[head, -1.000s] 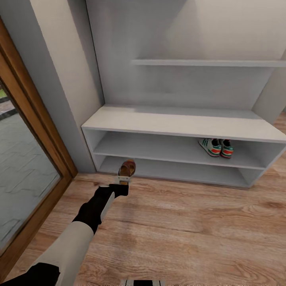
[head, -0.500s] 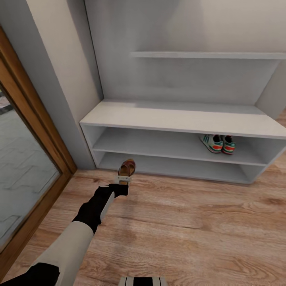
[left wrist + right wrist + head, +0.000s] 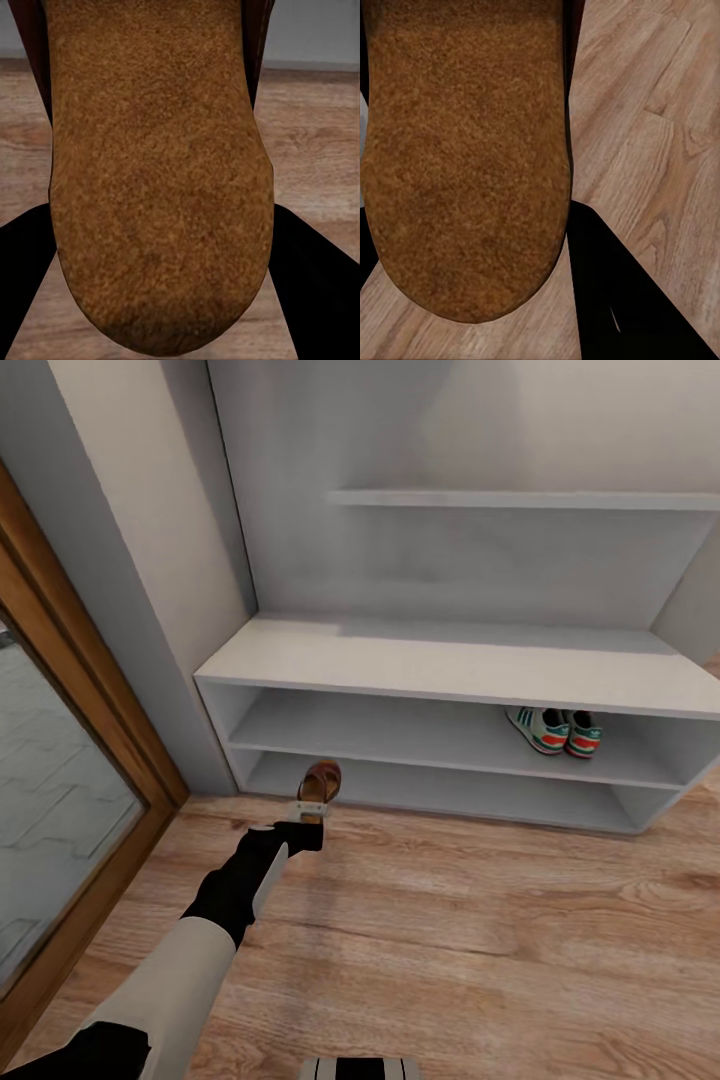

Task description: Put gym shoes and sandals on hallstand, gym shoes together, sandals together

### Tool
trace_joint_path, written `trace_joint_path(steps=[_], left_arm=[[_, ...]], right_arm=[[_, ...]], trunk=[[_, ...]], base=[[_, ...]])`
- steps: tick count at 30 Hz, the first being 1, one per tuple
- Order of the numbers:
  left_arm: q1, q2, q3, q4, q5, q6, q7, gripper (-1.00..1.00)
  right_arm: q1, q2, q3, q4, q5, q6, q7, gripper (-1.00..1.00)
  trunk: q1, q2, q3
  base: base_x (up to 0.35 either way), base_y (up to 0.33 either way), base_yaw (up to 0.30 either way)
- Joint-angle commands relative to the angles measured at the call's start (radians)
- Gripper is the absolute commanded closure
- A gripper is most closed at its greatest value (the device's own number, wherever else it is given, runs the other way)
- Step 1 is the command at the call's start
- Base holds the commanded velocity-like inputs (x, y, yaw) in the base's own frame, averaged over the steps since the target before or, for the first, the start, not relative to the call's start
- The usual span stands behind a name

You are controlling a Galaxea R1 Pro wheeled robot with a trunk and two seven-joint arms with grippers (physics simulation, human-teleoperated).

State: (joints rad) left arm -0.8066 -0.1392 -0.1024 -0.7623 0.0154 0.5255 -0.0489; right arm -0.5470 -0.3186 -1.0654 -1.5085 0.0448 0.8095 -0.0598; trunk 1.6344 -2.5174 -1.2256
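Note:
My left gripper point(image 3: 312, 811) is shut on a brown sandal point(image 3: 321, 780), held just in front of the left end of the hallstand point(image 3: 450, 665), level with its lowest tier. In the left wrist view the sandal's tan sole point(image 3: 157, 172) lies between the black fingers point(image 3: 319, 289). My right gripper point(image 3: 480, 289) is shut on the second sandal point(image 3: 465, 150), whose sole shows above the corridor floor point(image 3: 660, 112). Both gym shoes point(image 3: 556, 730) stand side by side on the rack's middle tier, towards the right.
A glass door in a wooden frame point(image 3: 95, 700) runs along the left, next to a grey wall pier point(image 3: 150, 610). A wall shelf point(image 3: 520, 499) hangs above the bench top. Wood plank floor point(image 3: 480, 920) stretches in front of the rack.
The whole head view has shifted a little as the camera moved relative to the rack. The left arm keeps the same pose with the sandal in its grip.

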Motion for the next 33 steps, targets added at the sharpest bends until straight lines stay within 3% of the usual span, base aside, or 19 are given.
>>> trace_joint_path(steps=[1, 10, 26, 33], left_arm=[[0.000, 0.000, 0.000, -0.002, 0.001, 0.005, -0.002, 1.00], [-0.001, -0.004, -0.002, -0.058, 0.003, 0.011, -0.002, 1.00], [-0.002, -0.005, -0.003, -0.062, 0.003, 0.010, -0.002, 1.00], [-0.001, -0.004, -0.025, -0.058, 0.002, 0.009, -0.002, 1.00]], right_arm=[[-0.001, 0.000, 0.000, -0.001, 0.001, 0.006, -0.002, 1.00], [-0.001, 0.001, 0.001, -0.001, 0.001, 0.006, -0.002, 1.00], [-0.002, 0.001, -0.001, 0.001, 0.001, 0.005, -0.002, 1.00], [-0.002, 0.001, 0.001, 0.001, 0.002, 0.005, -0.002, 1.00]], trunk=[[0.000, 0.000, -0.001], [0.000, 0.000, -0.001], [0.000, 0.000, -0.001], [0.000, 0.000, -0.001]], base=[[0.008, 0.000, 0.000], [0.053, 0.000, 0.000], [0.066, 0.000, 0.000], [0.229, -0.095, 0.000]])
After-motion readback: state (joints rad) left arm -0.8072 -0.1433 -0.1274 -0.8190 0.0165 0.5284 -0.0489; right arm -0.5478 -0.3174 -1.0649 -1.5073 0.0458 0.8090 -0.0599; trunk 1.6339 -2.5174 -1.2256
